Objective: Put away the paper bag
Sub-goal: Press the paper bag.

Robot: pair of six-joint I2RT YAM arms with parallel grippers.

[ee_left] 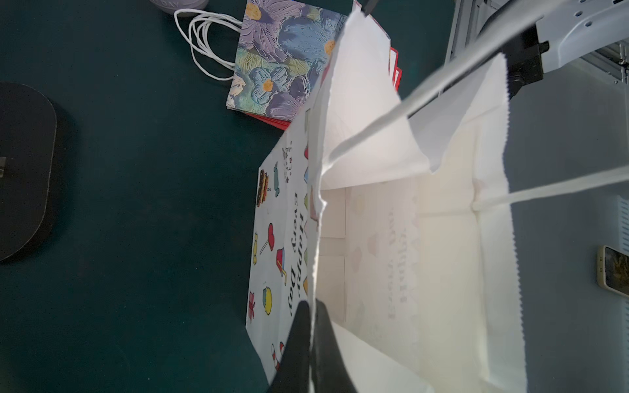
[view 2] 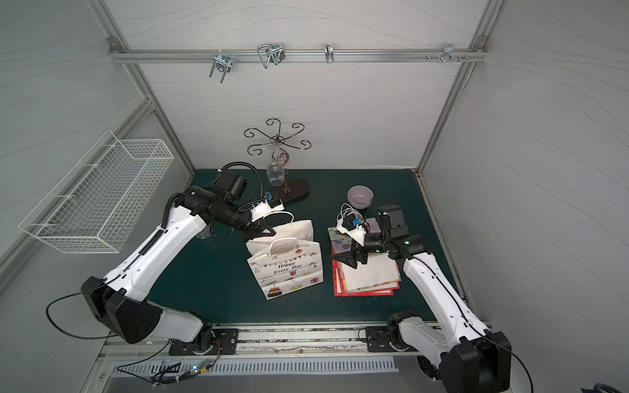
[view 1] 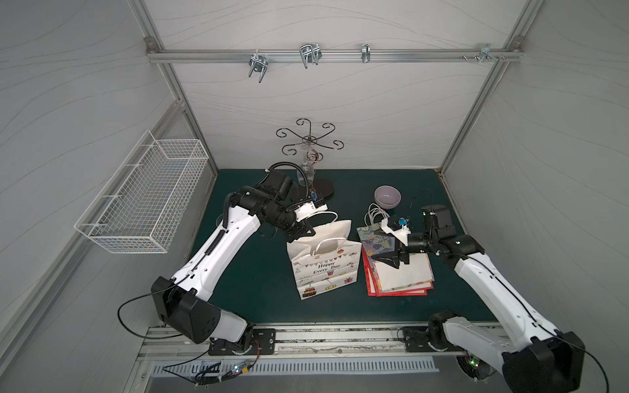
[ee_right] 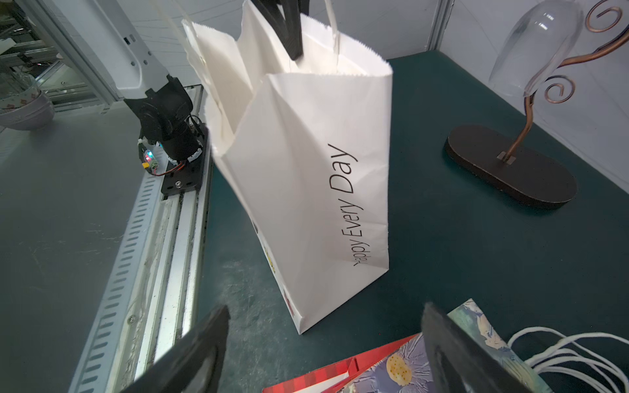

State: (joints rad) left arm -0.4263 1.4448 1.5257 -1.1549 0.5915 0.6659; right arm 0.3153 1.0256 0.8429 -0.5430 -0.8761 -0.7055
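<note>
Paper bag stands upright and open near the centre of the bench, printed face toward the front edge. Left gripper: jaws together, clamped on the bag's top rim on the far side, 1 finger inside and 1 outside. Right gripper: jaws wide apart, holding nothing, over the stack of flat bags toward the right edge, apart from the paper bag.

You see a matt paper bag on a matt green table, with a glossy clear glass farther back.
</note>
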